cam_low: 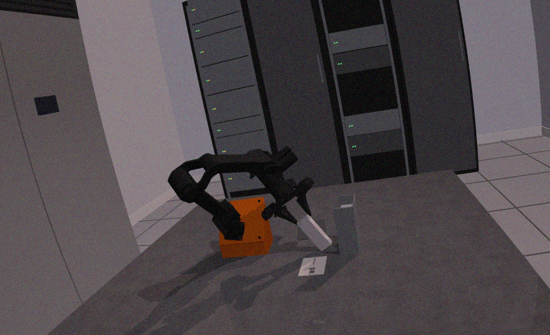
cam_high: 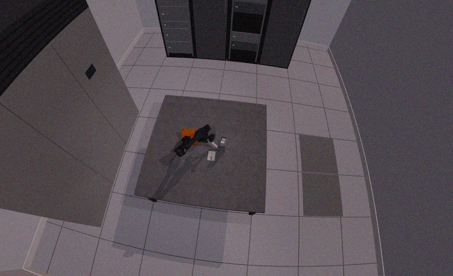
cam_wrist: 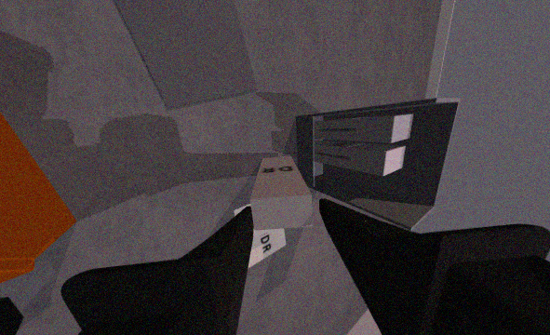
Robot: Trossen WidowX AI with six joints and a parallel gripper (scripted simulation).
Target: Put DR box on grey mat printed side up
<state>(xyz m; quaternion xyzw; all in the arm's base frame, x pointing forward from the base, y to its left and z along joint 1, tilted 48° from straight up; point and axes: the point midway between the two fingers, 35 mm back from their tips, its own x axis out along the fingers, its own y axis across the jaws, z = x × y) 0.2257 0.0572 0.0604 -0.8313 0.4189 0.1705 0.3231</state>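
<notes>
Your gripper (cam_high: 211, 142) (cam_low: 303, 219) (cam_wrist: 286, 207) is spread a little around the tilted DR box (cam_high: 214, 144) (cam_low: 315, 234) (cam_wrist: 280, 182), left of the bin (cam_high: 223, 145) (cam_low: 346, 233) (cam_wrist: 423, 177); gently help it settle letters up; then back away.

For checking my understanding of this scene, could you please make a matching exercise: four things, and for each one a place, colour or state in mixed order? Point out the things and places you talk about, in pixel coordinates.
1. Box marked DR (cam_high: 214, 144) (cam_low: 315, 233) (cam_wrist: 281, 211)
2. Other two boxes (cam_high: 222, 141) (cam_low: 346, 206) (cam_wrist: 394, 160)
3. White card (cam_high: 210, 155) (cam_low: 307, 266) (cam_wrist: 276, 239)
4. Gripper (cam_high: 211, 141) (cam_low: 303, 218) (cam_wrist: 286, 207)

A. Flat on the table (cam_high: 245, 171) (cam_low: 393, 271) (cam_wrist: 130, 233)
B. Black
C. Tilted, between the fingers
D. Standing in the bin (cam_high: 223, 144) (cam_low: 345, 233) (cam_wrist: 423, 186)

Pairs: 1-C, 2-D, 3-A, 4-B.
</notes>
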